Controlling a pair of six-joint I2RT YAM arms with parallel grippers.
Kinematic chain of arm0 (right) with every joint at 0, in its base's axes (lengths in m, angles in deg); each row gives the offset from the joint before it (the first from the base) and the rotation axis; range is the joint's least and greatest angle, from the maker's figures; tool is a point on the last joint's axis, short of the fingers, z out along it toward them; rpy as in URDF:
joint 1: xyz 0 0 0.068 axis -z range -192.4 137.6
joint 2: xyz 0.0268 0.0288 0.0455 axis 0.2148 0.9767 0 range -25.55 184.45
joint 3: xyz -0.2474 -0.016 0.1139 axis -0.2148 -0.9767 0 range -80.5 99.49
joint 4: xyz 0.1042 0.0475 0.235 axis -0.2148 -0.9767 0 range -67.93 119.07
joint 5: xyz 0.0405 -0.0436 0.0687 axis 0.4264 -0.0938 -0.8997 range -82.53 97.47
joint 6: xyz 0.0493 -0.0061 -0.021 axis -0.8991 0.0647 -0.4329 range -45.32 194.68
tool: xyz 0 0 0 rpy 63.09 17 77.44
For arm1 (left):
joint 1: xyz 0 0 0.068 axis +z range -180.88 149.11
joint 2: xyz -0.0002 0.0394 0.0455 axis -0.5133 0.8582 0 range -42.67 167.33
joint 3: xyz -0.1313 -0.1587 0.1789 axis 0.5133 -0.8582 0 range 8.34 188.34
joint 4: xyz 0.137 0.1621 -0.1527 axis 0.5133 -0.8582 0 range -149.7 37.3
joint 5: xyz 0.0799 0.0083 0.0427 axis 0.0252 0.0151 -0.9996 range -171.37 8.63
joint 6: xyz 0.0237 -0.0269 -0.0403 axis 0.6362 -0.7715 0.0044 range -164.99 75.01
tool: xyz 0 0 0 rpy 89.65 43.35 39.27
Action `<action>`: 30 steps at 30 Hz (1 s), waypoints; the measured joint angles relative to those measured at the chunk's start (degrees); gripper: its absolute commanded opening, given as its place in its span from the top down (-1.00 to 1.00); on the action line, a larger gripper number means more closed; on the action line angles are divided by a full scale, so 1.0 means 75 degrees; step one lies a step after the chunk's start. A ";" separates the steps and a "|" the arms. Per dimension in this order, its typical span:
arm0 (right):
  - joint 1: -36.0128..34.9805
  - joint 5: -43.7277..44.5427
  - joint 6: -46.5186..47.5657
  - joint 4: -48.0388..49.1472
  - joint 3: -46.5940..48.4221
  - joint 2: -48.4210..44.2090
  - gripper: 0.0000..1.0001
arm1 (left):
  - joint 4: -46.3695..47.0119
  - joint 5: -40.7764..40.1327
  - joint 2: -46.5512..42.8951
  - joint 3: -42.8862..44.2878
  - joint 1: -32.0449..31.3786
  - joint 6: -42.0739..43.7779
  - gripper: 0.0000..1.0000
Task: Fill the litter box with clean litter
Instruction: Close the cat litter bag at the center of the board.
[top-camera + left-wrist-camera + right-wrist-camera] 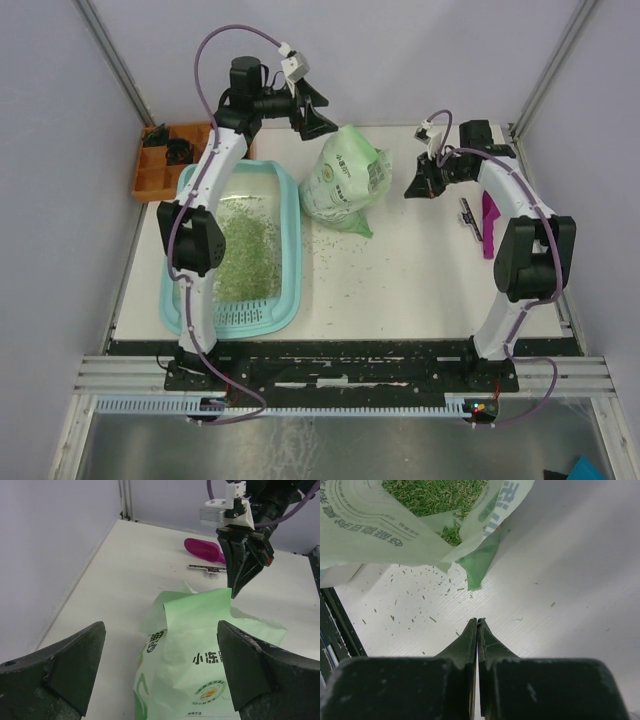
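Observation:
The light teal litter box (296, 250) lies at the left of the table, under my left arm, with a patch of pale green litter (245, 255) on its floor. A green and white printed bag (345, 180) stands just right of the box. The bag's mouth is open and shows more litter (440, 495) inside. My left gripper (318, 115) hangs open above the bag's far side; in the left wrist view the bag (200, 660) sits between and below its wide-apart fingers (70, 665). My right gripper (477, 621) is shut on nothing, low over the table right of the bag.
Loose granules (410, 605) are scattered on the white table by the bag. A magenta scoop (489, 225) and a thin dark strip (467, 215) lie at the right. An orange compartmented tray (150, 175) sits at the back left corner. Walls close in the table's sides.

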 measured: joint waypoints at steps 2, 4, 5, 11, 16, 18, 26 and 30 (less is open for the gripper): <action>0.0000 0.0006 -0.0006 -0.0003 0.0114 0.0122 0.91 | 0.0152 0.0169 0.0198 -0.0015 -0.0052 -0.0172 -0.99; 0.0000 0.0023 -0.0009 -0.0012 0.0175 0.0181 0.91 | 0.0219 0.0251 0.0373 -0.0017 -0.0085 -0.0283 -0.99; 0.0000 0.0041 -0.0009 -0.0020 0.0187 0.0198 0.91 | 0.0262 0.0297 0.0440 -0.0017 -0.0105 -0.0315 -0.98; 0.0003 0.0122 -0.0009 -0.0105 0.0309 0.0280 0.90 | 0.0463 0.0443 0.0711 -0.0082 -0.0128 -0.0580 -0.97; 0.0017 0.0137 -0.0122 -0.0140 0.0519 0.0495 0.90 | 0.0662 0.0615 0.0717 -0.0632 -0.0137 -0.0629 -0.95; 0.0026 0.0131 -0.0210 -0.0140 0.0554 0.0519 0.90 | 0.0679 0.0708 0.0717 -0.0903 -0.0157 -0.0664 -0.95; 0.0061 0.0114 -0.0522 -0.0108 0.0612 0.0519 0.90 | 0.1513 0.1011 0.0799 -0.1343 -0.0297 -0.1204 -0.51; 0.0067 0.0114 -0.0650 -0.0105 0.0612 0.0519 0.91 | 0.2736 0.1361 0.0799 -0.1728 -0.0326 -0.2060 0.92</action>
